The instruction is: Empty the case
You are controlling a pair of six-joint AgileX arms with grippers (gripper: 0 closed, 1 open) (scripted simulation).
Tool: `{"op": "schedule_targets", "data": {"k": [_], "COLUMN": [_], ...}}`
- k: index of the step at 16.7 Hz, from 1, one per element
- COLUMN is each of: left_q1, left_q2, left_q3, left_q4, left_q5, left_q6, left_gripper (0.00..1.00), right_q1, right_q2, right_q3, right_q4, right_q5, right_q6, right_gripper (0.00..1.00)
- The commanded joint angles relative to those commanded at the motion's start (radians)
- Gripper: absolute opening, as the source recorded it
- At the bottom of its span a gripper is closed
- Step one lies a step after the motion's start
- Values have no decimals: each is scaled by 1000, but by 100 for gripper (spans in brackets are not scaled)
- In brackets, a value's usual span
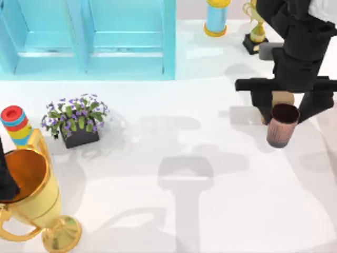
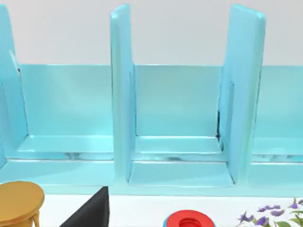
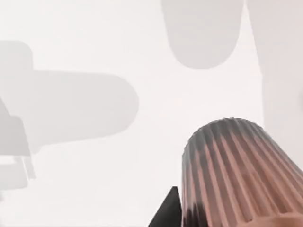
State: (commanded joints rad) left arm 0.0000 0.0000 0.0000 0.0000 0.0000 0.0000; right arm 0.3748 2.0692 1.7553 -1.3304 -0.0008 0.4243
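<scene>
The case (image 1: 87, 37) is a large turquoise cabinet at the back left. In the left wrist view its compartments between the upright dividers (image 2: 120, 94) hold nothing. At the right of the table my right gripper (image 1: 287, 112) is shut on a ribbed pinkish-brown cup (image 1: 281, 129), which hangs tilted above the white tabletop. The same cup (image 3: 236, 175) looms close in the right wrist view beside one black fingertip (image 3: 168, 213). My left arm (image 1: 5, 179) sits at the left edge over a big gold trophy (image 1: 34, 203).
On the left stand a stack of coloured rings (image 1: 15, 124) and a dark pot of purple flowers (image 1: 76, 122). A blue and yellow cylinder (image 1: 217, 16) and a small trophy on a black base (image 1: 256, 30) stand at the back right.
</scene>
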Motion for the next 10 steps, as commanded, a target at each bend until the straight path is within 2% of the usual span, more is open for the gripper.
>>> {"op": "schedule_targets", "data": {"k": [3,5,10], "left_q1": [0,0,0], "left_q2": [0,0,0], "left_q3": [0,0,0], "left_q4": [0,0,0], "left_q5": [0,0,0], "left_q6": [0,0,0], "left_gripper": [100,100,100], "right_q1": [209,298,355], "right_q2": [-18,-34,-46], "right_q3": [-69,-101,-120], "right_q4": [84,128,157], "right_q5": [-1,-1,-1], "right_q6": [198,289,347], "right_gripper": [0,0,0]}}
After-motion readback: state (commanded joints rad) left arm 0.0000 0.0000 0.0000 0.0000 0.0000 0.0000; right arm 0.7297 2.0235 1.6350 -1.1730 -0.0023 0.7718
